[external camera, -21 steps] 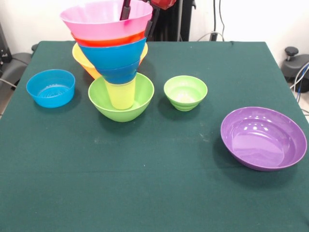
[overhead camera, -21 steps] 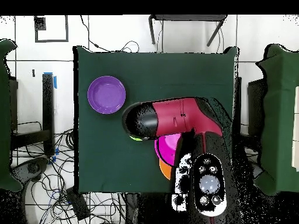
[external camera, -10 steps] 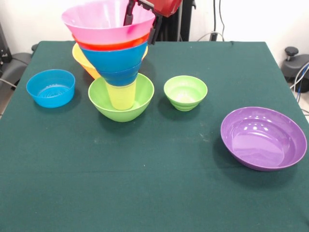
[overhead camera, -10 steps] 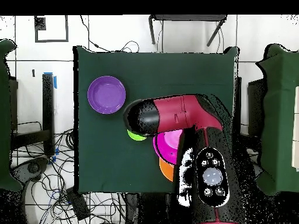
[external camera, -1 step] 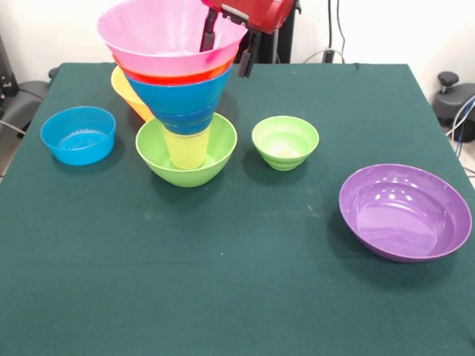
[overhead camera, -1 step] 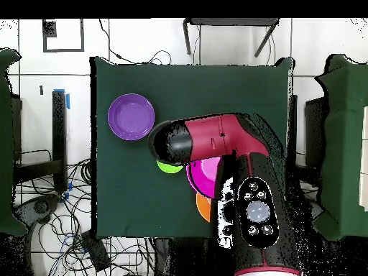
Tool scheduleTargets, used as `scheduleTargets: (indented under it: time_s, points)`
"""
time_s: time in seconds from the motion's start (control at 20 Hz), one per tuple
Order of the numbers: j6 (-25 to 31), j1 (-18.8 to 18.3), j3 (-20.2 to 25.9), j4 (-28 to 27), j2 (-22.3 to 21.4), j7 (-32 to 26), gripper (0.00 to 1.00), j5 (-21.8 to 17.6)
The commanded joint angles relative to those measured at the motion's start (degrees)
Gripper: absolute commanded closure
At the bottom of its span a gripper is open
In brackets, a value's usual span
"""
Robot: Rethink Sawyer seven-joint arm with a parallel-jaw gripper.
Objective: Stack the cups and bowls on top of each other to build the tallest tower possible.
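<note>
Though arm [overhead camera, -1 step: 215, 140] hides most of tower [external camera, -1 step: 182, 96] overhead, hand [external camera, -1 step: 228, 46] straddles pink bowl [external camera, -1 step: 159, 30] rim, fingers apart.

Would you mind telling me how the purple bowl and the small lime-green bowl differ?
The purple bowl is wide and shallow, while the small lime-green bowl is much narrower and deeper for its width. In the front view the purple bowl sits at the table's right edge, nearer the camera, while the small lime-green bowl sits mid-table beside the tower. Both stand upright, empty and apart from the tower, untouched by the gripper.
</note>
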Motion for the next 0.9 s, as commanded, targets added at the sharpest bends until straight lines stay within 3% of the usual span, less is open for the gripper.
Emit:
scheduleTargets:
  time_s: [0.05,0.9]
  points:
    - [-2.8,-0.8,5.1,-1.5,2.8,-13.3,0.00,-5.2]
    - [2.8,-1.3,3.9,1.1,-1.7,-15.5,0.00,-4.3]
